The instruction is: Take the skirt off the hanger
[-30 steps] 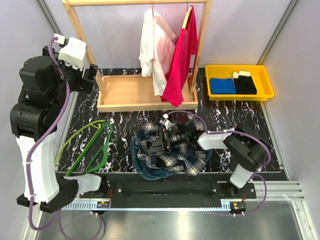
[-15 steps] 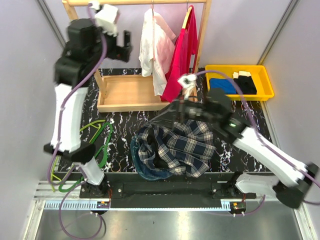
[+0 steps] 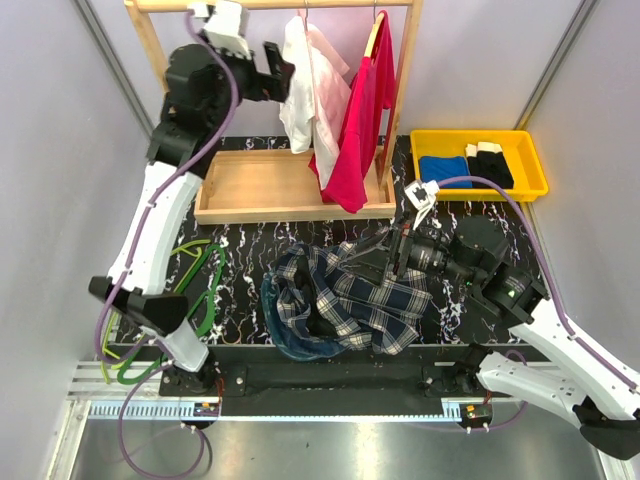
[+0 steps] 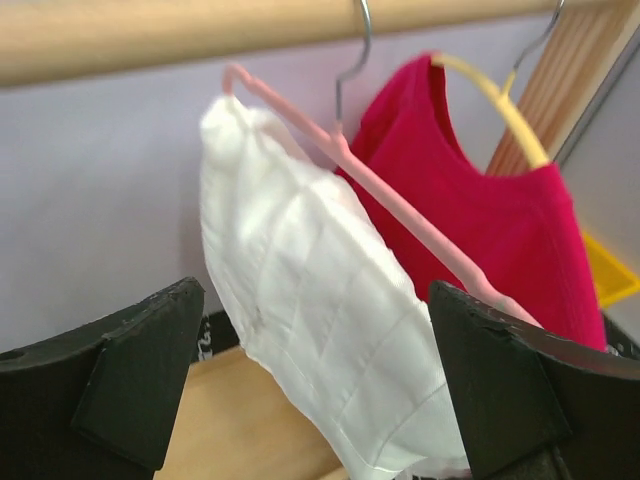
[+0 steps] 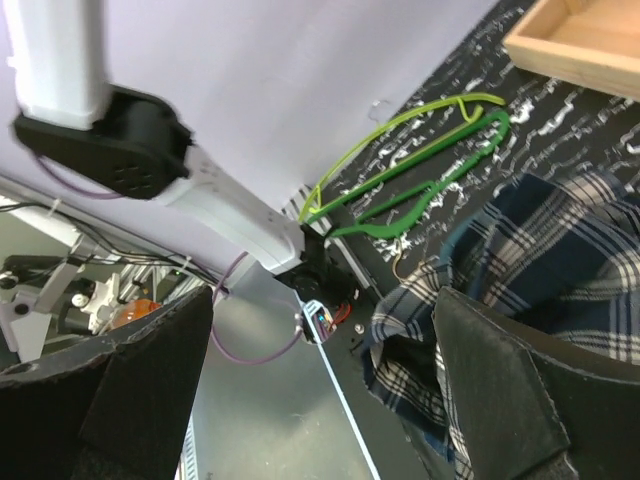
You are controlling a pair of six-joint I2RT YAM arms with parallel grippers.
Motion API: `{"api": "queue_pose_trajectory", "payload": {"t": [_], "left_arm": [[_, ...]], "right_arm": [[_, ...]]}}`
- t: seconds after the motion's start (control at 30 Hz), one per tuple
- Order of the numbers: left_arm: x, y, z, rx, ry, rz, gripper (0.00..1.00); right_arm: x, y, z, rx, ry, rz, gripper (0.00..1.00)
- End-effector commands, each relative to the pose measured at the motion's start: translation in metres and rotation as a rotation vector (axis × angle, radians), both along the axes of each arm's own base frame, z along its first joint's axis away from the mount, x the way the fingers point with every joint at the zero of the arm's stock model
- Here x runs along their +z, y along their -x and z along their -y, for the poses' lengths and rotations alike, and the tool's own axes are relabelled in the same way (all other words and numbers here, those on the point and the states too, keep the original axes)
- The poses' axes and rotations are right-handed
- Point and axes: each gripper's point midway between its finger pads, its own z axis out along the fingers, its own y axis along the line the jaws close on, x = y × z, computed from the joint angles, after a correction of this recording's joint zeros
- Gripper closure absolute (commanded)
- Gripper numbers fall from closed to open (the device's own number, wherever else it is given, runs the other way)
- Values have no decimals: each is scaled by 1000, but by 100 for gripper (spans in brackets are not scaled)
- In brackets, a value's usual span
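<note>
At the near edge of the table [image 3: 250, 250], a dark plaid garment [image 3: 360, 295] lies in a crumpled heap on the black marbled top. Green plastic hangers [image 3: 195, 290] lie to its left. The right gripper [image 3: 388, 262] hangs high over the far right part of the plaid heap. The right wrist view shows its two black fingers [image 5: 140, 390] spread wide with nothing between them. It is well apart from the skirt.

Beyond the heap sits the shallow wooden tray [image 3: 260, 185] that forms the foot of a clothes rack. A yellow bin [image 3: 480, 195] of folded dark and blue cloth stands to its right.

Farther back and higher up, the rack's wooden rail [image 3: 270, 5] carries two garments side by side. The skirt [image 3: 300, 100], white with a faint pink cast, hangs at the left on the thin pale pink hanger [image 4: 400, 200], whose metal hook goes over the rail. In the left wrist view the fabric is bunched over the upper end of the pink bar and droops below it. A red shirt [image 3: 355, 130] hangs just to the right on a pale yellow hanger [image 4: 490, 100], close against the skirt.

The left gripper [image 3: 279, 80] is raised to rail height just left of the skirt, pointing at it. Its fingers [image 4: 120, 380] stand wide apart and grasp nothing. In the wrist view the white fabric fills the gap between them and lies a little beyond the tips. Whether either finger touches the cloth cannot be told. The pink bar slants down toward the right-hand finger.
</note>
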Motion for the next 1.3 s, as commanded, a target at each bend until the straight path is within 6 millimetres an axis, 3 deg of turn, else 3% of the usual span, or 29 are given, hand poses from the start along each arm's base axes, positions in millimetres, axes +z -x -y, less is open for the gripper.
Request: {"api": "queue_pose_trajectory", "payload": {"t": [0.0, 0.07, 0.1, 0.17, 0.2, 0.27, 0.4, 0.6, 0.8, 0.93, 1.07, 1.27], "left_arm": [[123, 60, -32, 29, 193, 340, 1], [129, 62, -28, 2, 216, 340, 1], [120, 51, -21, -12, 221, 297, 1], [139, 62, -11, -76, 283, 301, 1], [127, 50, 2, -104, 280, 255, 1], [131, 55, 19, -149, 311, 247, 1], [107, 46, 58, -179, 291, 193, 1], [72, 29, 92, -119, 194, 163, 1], [50, 3, 82, 28, 128, 148, 1], [38, -4, 73, 84, 76, 149, 1], [40, 3, 60, 101, 71, 161, 1], [19, 7, 25, 152, 43, 132, 1]], "right_arm": [[2, -2, 7, -46, -5, -2, 0], [-1, -1, 5, -33, 3, -8, 0], [-4, -3, 3, -31, 11, -16, 0], [-5, -3, 2, -30, 10, -21, 0], [-4, -3, 2, -28, 8, -15, 0], [-2, -3, 4, -36, 2, -11, 0], [3, -1, 8, -43, -10, -2, 0], [11, 5, 17, -62, -37, 5, 0], [13, 8, 27, -89, -38, 7, 0], [13, 10, 34, -109, -35, 4, 0], [9, 11, 38, -119, -26, -7, 0], [7, 10, 39, -133, -21, -15, 0]]}}
